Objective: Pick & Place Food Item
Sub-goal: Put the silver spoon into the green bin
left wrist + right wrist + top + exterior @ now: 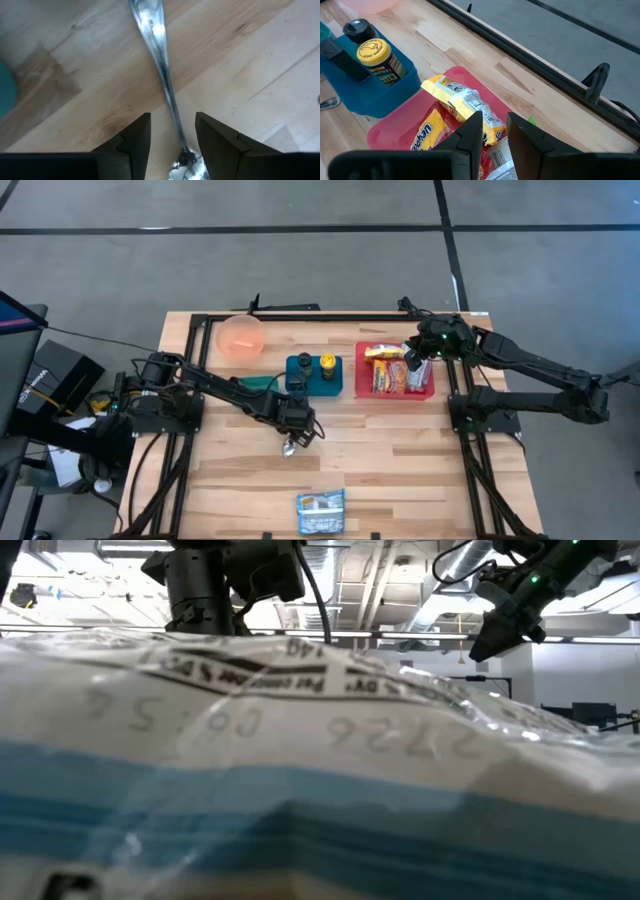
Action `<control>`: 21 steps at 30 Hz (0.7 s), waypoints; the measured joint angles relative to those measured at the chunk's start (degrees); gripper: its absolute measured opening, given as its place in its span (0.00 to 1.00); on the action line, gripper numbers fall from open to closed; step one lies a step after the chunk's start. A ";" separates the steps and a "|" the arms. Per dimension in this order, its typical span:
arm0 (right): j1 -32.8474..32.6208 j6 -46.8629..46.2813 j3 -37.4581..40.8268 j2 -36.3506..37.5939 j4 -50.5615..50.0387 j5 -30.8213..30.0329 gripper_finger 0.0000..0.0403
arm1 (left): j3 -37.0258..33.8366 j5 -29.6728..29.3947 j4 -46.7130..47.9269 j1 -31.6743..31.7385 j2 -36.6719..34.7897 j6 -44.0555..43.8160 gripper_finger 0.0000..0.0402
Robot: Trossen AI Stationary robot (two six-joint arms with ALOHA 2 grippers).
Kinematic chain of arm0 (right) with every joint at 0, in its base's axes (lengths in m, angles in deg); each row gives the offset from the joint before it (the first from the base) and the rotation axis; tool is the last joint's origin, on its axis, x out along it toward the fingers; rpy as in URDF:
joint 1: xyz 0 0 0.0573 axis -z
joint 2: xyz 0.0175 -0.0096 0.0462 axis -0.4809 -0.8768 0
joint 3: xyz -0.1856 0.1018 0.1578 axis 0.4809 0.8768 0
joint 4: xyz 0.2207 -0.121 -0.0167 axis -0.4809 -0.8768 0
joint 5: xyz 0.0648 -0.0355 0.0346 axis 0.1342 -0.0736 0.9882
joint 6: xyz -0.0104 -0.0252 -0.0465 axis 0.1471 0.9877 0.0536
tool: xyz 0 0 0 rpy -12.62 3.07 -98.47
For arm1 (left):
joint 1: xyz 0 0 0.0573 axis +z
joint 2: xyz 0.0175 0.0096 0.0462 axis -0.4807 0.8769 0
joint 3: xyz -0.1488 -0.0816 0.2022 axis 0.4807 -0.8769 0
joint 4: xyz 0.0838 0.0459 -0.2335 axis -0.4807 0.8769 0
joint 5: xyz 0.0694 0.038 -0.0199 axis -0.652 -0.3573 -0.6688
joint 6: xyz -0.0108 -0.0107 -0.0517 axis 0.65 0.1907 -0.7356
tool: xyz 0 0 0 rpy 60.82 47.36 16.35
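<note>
1. Over the red tray [428, 391] at the desk's [400, 470] right side hangs the right gripper [494, 131], its jaws slightly parted and empty above the snack packets – a yellow-and-white wrapper [462, 101] lies just ahead of them, on a yellow bag [426, 131].
2. Near the desk's middle the left gripper [172, 131] sits low over a metal spoon [160, 65]; its jaws are spread, one on each side of the handle, and I cannot tell whether they touch it.
3. Left of the tray stands a blue holder [314, 374] with a yellow-capped jar [376, 56] and a dark bottle [357, 29].
4. An orange bowl [241, 337] rests at the far edge.
5. A blue-and-white food packet [321, 511] lies at the near edge – it fills the low view.
</note>
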 joint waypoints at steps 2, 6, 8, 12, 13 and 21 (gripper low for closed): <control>0.02 0.00 0.00 0.02 0.02 0.00 0.21 | 0.00 0.47 -0.49 -0.04 0.00 0.00 0.37; 0.01 0.00 0.00 0.02 0.00 0.00 0.21 | 0.00 1.45 -0.63 -0.11 0.22 -0.02 0.37; 0.00 0.00 0.00 0.00 0.00 0.00 0.21 | 0.00 1.46 -0.71 -0.11 0.22 -0.02 0.37; 0.00 0.00 0.00 0.01 0.00 0.00 0.21 | 0.00 1.46 -0.77 -0.17 0.22 -0.02 0.37; 0.00 0.00 0.00 0.01 -0.01 0.00 0.21 | 0.00 1.44 -0.76 -0.33 0.22 -0.02 0.37; 0.00 0.00 0.00 0.01 -0.01 0.00 0.21 | 0.00 1.29 -0.80 -1.46 0.24 -0.91 0.37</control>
